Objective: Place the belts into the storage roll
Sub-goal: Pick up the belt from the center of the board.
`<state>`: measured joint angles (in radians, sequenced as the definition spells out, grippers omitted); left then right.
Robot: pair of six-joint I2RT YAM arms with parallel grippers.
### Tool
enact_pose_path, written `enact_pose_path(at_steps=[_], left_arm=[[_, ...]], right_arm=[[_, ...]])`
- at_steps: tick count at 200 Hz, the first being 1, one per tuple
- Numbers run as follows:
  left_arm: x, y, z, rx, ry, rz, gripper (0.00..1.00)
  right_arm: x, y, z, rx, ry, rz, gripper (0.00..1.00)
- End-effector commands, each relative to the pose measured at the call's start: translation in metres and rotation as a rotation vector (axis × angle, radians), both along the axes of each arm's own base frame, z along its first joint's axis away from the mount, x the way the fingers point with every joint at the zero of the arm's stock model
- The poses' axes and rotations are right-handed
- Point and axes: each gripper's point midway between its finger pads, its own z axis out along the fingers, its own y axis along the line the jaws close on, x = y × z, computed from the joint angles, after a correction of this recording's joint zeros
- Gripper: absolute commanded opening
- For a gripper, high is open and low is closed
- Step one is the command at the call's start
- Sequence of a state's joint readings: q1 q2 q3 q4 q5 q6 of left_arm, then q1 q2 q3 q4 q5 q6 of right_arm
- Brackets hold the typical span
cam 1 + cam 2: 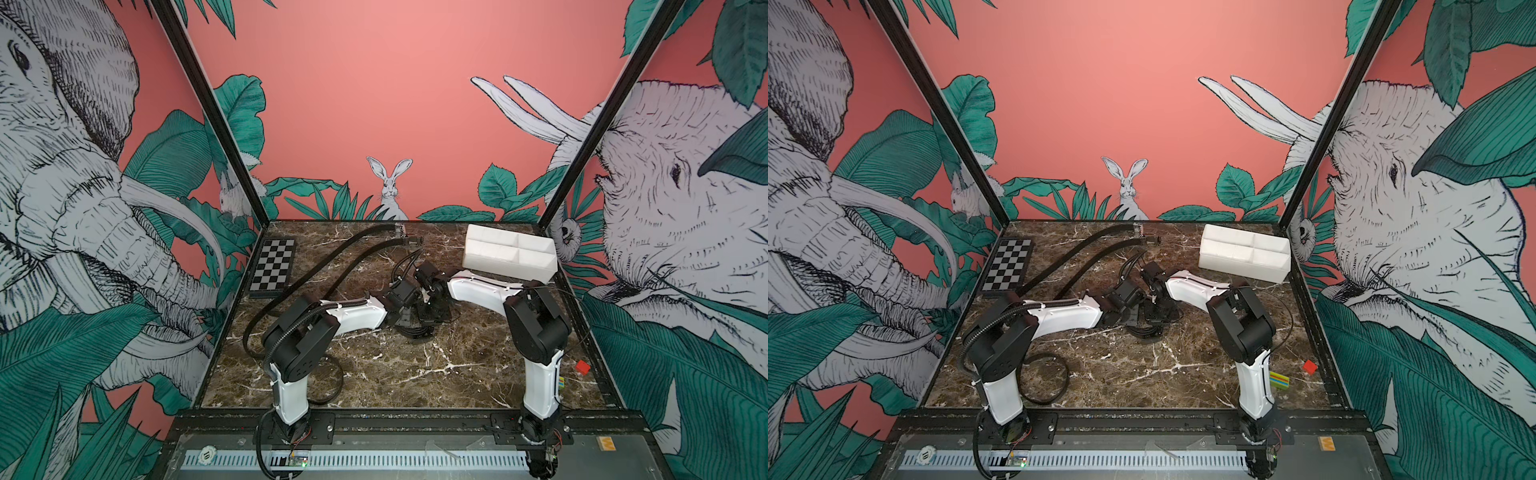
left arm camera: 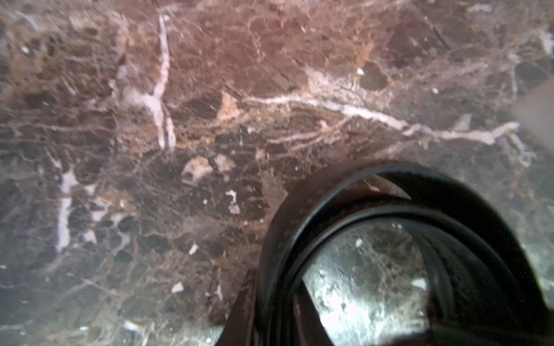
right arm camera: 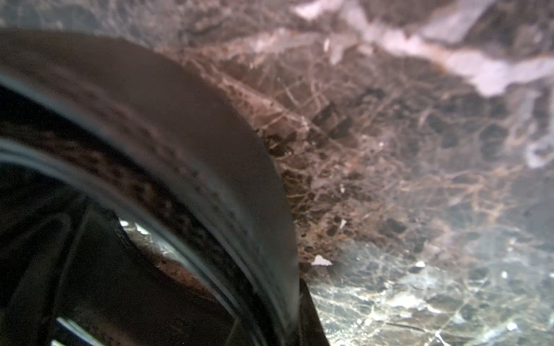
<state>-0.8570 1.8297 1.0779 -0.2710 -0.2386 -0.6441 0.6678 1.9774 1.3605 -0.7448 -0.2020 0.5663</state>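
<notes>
A coiled black belt lies at mid-table, under both arms. In the left wrist view its loop stands on edge and my left gripper is shut on its layers. My right gripper is shut on the same coil, at another place on it. From above, the left gripper and the right gripper nearly touch each other. Two more belts stretch from their buckles at the back toward the left. The white storage roll sits at the back right; I see nothing in its compartments.
A black-and-grey checkered board lies at the back left. A thin black band loops on the table by the left arm's base. A red block and a striped block sit near the right edge.
</notes>
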Motion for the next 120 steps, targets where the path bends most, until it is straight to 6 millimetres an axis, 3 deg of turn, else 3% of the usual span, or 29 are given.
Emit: enact_pose_path(at_steps=[1, 24, 65, 86, 120], left_arm=[[-0.016, -0.007, 0.015, -0.070, 0.040, -0.037, 0.42], [-0.017, -0.019, 0.048, -0.168, 0.012, -0.061, 0.61], [-0.020, -0.020, 0.102, -0.263, -0.045, -0.085, 0.82], [-0.023, -0.011, 0.105, -0.275, -0.025, -0.068, 0.88], [-0.022, 0.013, 0.089, -0.257, 0.002, -0.030, 0.95]], right_arm=[[-0.005, -0.027, -0.010, -0.140, -0.037, 0.072, 0.00], [0.007, -0.039, 0.007, -0.175, -0.113, 0.065, 0.00], [0.022, -0.069, 0.045, -0.261, -0.210, 0.049, 0.00], [0.033, -0.089, 0.073, -0.318, -0.278, 0.008, 0.00], [0.054, -0.125, 0.123, -0.372, -0.410, -0.082, 0.00]])
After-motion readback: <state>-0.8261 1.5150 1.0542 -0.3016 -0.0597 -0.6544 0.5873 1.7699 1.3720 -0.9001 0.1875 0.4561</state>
